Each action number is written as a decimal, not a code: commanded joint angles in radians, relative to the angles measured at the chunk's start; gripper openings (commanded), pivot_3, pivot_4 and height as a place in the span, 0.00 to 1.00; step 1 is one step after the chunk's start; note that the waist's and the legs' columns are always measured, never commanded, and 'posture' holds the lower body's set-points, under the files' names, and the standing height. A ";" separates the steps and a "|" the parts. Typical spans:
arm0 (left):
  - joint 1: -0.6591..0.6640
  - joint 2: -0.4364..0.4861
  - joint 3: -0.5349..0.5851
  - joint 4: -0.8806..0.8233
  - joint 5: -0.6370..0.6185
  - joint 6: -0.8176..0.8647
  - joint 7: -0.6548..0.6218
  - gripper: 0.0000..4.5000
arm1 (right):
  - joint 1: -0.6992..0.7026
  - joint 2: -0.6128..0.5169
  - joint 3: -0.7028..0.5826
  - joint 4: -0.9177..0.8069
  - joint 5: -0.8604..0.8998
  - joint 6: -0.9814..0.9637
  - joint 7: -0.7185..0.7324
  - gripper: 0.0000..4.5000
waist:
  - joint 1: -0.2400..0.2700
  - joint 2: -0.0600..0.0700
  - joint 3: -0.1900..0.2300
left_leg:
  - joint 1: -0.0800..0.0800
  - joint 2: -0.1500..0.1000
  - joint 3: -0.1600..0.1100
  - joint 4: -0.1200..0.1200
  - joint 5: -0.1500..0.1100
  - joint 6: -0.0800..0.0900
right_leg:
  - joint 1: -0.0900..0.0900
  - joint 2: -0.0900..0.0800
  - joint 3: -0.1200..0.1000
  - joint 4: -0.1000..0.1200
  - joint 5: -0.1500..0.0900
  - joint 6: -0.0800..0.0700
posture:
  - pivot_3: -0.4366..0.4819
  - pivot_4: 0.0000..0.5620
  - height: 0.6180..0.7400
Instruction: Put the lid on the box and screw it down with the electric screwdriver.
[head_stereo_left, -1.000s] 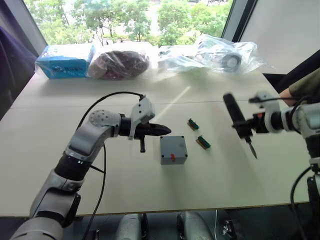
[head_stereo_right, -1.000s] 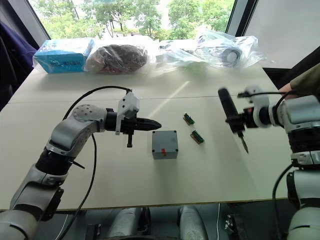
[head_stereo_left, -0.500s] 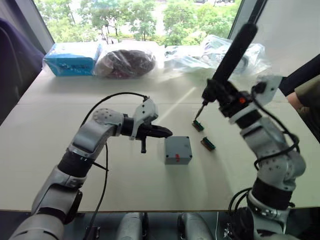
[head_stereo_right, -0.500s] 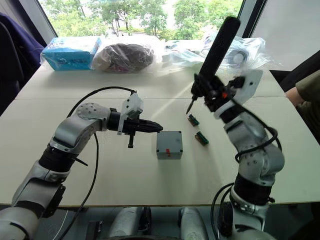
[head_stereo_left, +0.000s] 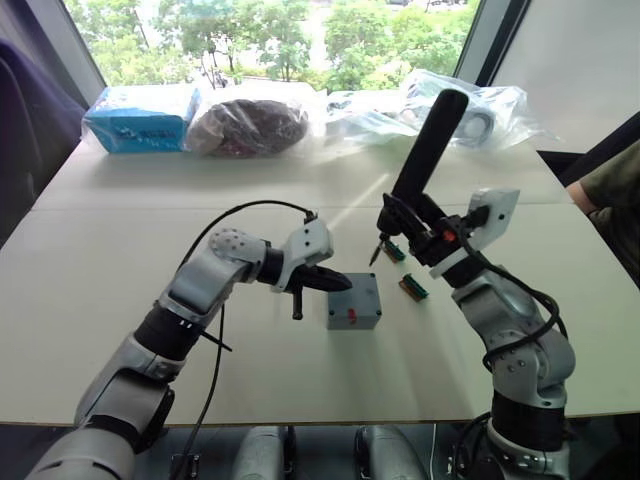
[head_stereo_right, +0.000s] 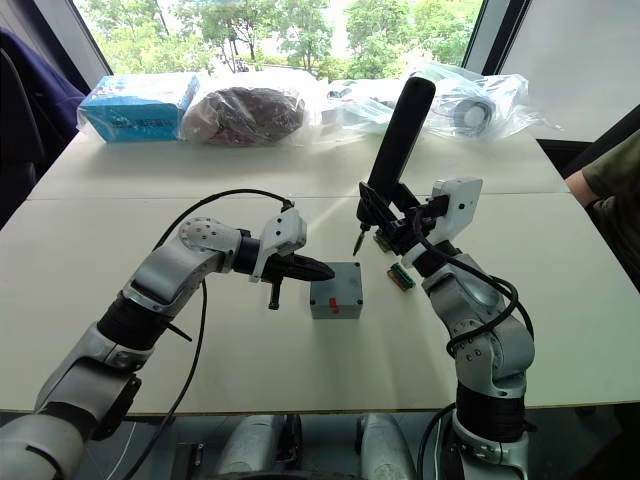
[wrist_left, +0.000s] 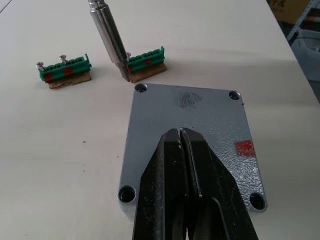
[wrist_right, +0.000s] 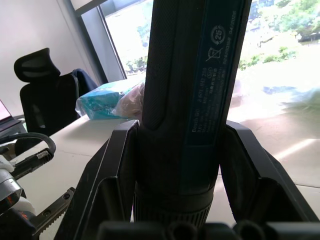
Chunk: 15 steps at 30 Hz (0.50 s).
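- One box (head_stereo_left: 353, 301) is sitting near the middle of the table (head_stereo_left: 90, 280), with one lid (wrist_left: 192, 132) lying flat on top of it; four corner screw holes are showing on the lid, and a red mark is facing the near side.
- One electric screwdriver (head_stereo_left: 424, 152) is standing almost upright, leaning a little to the right at its top, just past the box's far right corner; its metal bit (wrist_left: 109, 35) is pointing down beside that corner, and whether the tip is touching anything cannot be told.
- The right gripper (wrist_right: 175, 165) is clamping the screwdriver's dark body between its two fingers.
- The left gripper (wrist_left: 184, 150) is hovering over the lid from the left, its two black fingers pressed together with nothing between them; contact with the lid cannot be told.
- Two green terminal blocks (head_stereo_left: 413, 288) are lying on the table right of and beyond the box, each with small screws in it.
- The table is pale and plain. Along its far edge are lying one blue carton (head_stereo_left: 135, 118) and three clear plastic bags (head_stereo_left: 245, 124).
- Beyond the table a window (head_stereo_left: 280, 40) is showing green trees; a person's sleeve (head_stereo_left: 612, 190) is showing at the right edge.
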 joint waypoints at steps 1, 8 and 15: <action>0.009 -0.006 0.003 -0.020 -0.005 -0.011 -0.009 0.00 | -0.015 -0.007 -0.009 -0.054 0.054 -0.017 0.002 0.41 | 0.001 0.000 0.000 | 0.000 0.000 0.000 0.000 0.000 0.000 | 0.000 0.000 0.000 0.000 0.000 0.000 | 0.48 0.27 1.00; 0.010 -0.016 0.007 -0.017 -0.001 -0.014 -0.011 0.00 | 0.006 -0.031 0.009 -0.044 0.046 -0.023 0.002 0.41 | 0.002 0.000 0.000 | 0.000 0.000 0.000 0.000 0.000 0.000 | 0.000 0.000 0.000 0.000 0.000 0.000 | 0.48 0.27 1.00; 0.008 -0.024 0.020 -0.021 -0.011 0.001 -0.009 0.00 | 0.024 -0.040 0.015 -0.019 0.018 -0.049 0.000 0.41 | 0.002 0.000 0.000 | 0.000 0.000 0.000 0.000 0.000 0.000 | 0.000 0.000 0.000 0.000 0.000 0.000 | 0.48 0.27 1.00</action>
